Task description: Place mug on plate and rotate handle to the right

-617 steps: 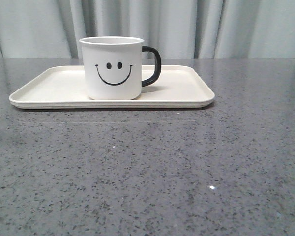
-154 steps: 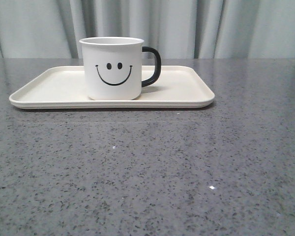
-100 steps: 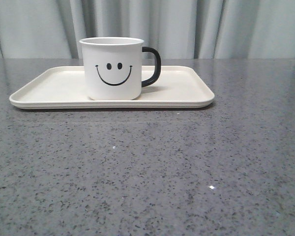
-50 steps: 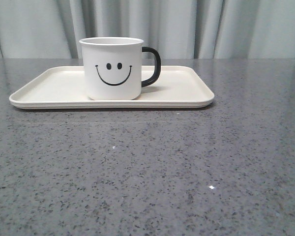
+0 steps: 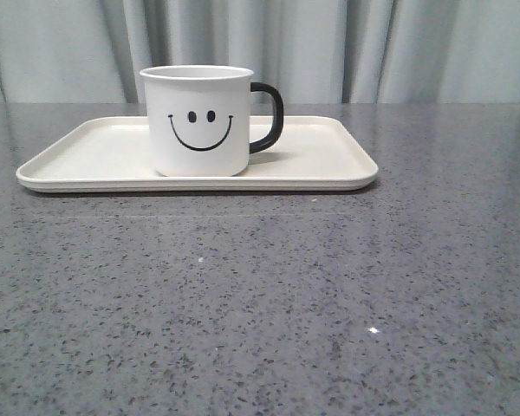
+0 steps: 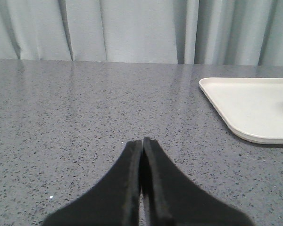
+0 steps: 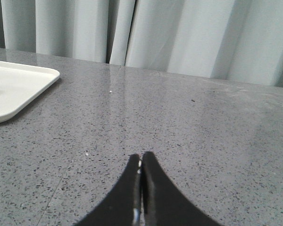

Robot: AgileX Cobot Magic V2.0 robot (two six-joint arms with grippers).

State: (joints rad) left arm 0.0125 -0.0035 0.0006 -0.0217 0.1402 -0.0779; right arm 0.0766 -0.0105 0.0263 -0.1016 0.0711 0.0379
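The mug [image 5: 199, 121] stands upright on the plate [image 5: 329, 160], its handle [image 5: 269, 117] pointing right, well apart from both claws: the left claw [image 6: 142, 141] and right claw [image 7: 140, 156] are each pressed together, empty, over the table [image 5: 260, 303] off the plate's ends.
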